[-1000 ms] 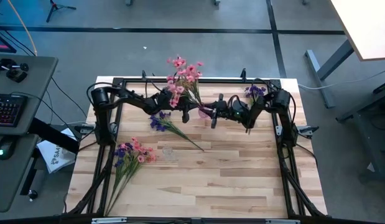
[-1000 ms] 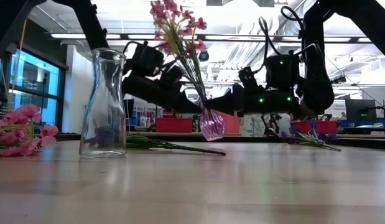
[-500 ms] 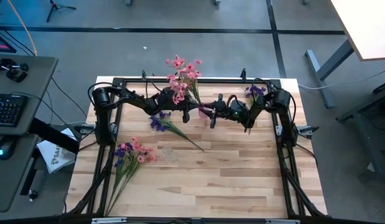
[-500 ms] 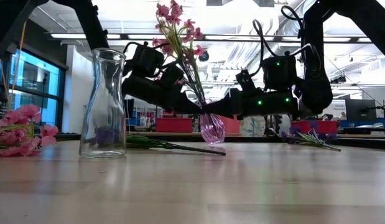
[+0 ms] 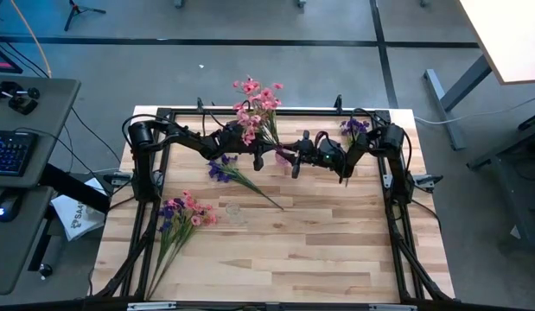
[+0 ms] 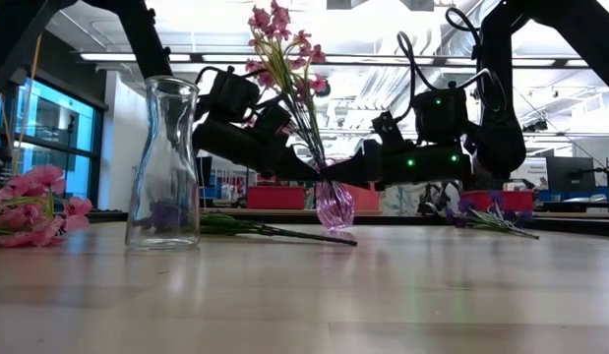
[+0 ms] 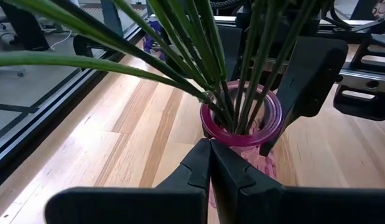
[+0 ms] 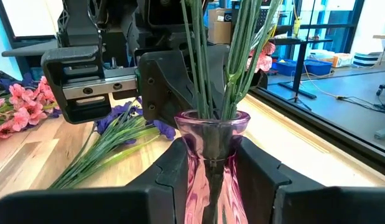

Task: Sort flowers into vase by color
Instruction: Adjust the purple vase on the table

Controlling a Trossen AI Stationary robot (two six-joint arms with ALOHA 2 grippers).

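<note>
Lowered pink vase (image 6: 334, 204) onto desk (image 6: 383, 285) since earlier | pink flowers (image 6: 284, 39) upright, blossoms up | right end effector (image 8: 208, 165) gripping vase | left end effector (image 7: 209, 163) shut, empty

the wooden table (image 5: 319, 250) is made of light planks and has a black frame (image 5: 276, 111) around its edges. it stands on a grey floor (image 5: 163, 69) with dark lines. at the left side there is a grey desk (image 5: 51, 104) with a keyboard (image 5: 9, 153) with blue lights and a mouse (image 5: 6, 207) just beside it. a white paper (image 5: 77, 218) lies on the floor near the table's left edge. in the upper right corner a part of a light tabletop (image 5: 509, 39) on grey metal legs (image 5: 444, 104) is visible. in the low view the room behind has ceiling lights (image 6: 137, 57) and big windows (image 6: 29, 128) at the left.
</note>
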